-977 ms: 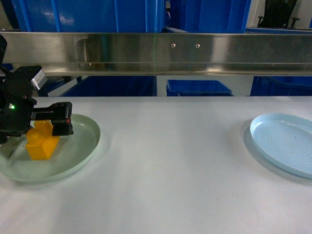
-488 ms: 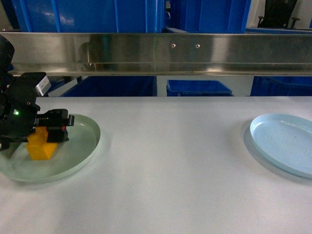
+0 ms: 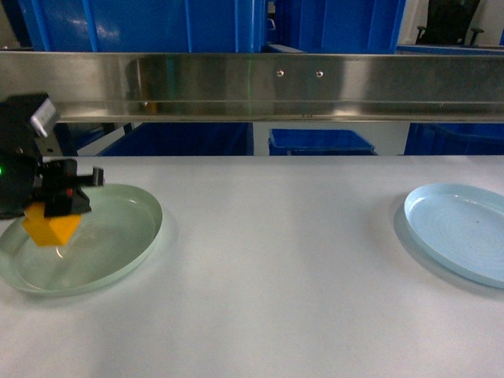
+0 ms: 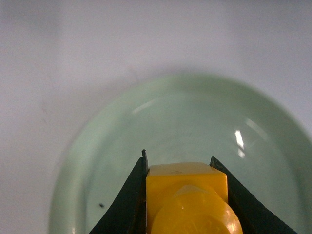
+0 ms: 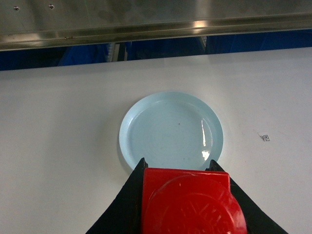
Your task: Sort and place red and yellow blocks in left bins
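The orange-yellow block (image 3: pixel 51 228) hangs tilted just above the pale green plate (image 3: pixel 118 236), with my left gripper (image 3: pixel 67 195) shut on it. In the left wrist view the yellow block (image 4: pixel 187 195) fills the space between the black fingers of the left gripper (image 4: pixel 179 161), with the green plate (image 4: pixel 170 112) below. My right gripper (image 5: pixel 179 165) is shut on the red block (image 5: pixel 187 200), above the near rim of the pale blue plate (image 5: pixel 170 129). It is out of the head view. A large blue bin (image 3: pixel 142 24) stands behind the steel rail at the upper left.
A steel rail (image 3: pixel 315 83) runs across the back of the white table (image 3: pixel 276 276). More blue crates (image 3: pixel 319 142) sit behind and below it. The pale blue plate (image 3: pixel 461 232) lies at the right.
My left gripper has lifted the yellow block off the green plate and carried it up and to the left. The block now hangs tilted.
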`<state>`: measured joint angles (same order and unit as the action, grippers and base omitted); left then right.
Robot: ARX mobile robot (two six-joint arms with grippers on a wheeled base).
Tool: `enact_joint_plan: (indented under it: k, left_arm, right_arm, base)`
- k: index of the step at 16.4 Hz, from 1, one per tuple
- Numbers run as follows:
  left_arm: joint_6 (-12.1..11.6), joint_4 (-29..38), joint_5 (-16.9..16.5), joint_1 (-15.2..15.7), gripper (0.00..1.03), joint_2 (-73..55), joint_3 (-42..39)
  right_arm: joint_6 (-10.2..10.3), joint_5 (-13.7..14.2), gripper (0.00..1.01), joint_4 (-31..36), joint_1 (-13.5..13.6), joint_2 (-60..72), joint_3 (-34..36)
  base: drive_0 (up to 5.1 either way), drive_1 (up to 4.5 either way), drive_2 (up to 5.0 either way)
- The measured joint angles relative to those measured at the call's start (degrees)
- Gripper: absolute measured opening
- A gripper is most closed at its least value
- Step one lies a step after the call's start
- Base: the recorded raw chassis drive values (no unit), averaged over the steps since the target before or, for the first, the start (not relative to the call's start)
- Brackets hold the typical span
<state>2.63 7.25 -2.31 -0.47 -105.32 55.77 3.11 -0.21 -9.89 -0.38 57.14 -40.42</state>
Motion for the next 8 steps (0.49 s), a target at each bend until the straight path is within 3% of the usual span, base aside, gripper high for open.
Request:
enact_joint_plan:
  k: [5,8]
  left_arm:
    - [0.0,10.8,-2.3,-1.4,0.27,15.7,-5.2]
    - [0.6,9.0,-4.2,-1.8,0.27,27.4,-8.5]
  right_arm:
    - [0.0,0.0,0.27,0.0,0.0,0.0,0.0]
    - [0.0,0.0,0.27,0.0,0.0,0.0,0.0]
  base:
    - [0.0,0.00,0.0]
    - [0.0,0.00,0.0]
